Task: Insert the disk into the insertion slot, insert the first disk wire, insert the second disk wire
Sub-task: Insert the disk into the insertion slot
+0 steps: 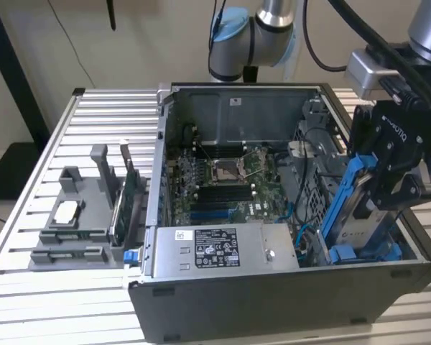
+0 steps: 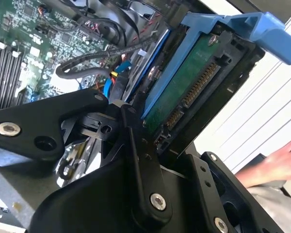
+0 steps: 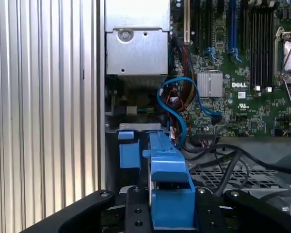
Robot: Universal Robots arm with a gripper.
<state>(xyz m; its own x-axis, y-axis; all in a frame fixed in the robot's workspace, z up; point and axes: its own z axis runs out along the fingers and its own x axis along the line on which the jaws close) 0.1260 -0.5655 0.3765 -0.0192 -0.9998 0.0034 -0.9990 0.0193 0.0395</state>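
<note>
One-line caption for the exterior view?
Gripper holds the disk tilted, its lower end at the insertion slot of the open computer case.

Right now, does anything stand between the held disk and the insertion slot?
Nothing visible lies between the disk, tilted in the gripper, and the insertion slot. A blue cable loops close beside the slot.

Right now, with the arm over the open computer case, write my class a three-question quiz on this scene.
1. What does the gripper hold between its jaws? A the disk in its blue carrier; B the power-supply box; C a blue cable.
2. True or false: the disk lies flat on the table.
3. In the exterior view, on which side of the computer case does the grey parts holder stand?
Key: 1 A. 2 False; it is held tilted. 3 The exterior view's left.
</note>
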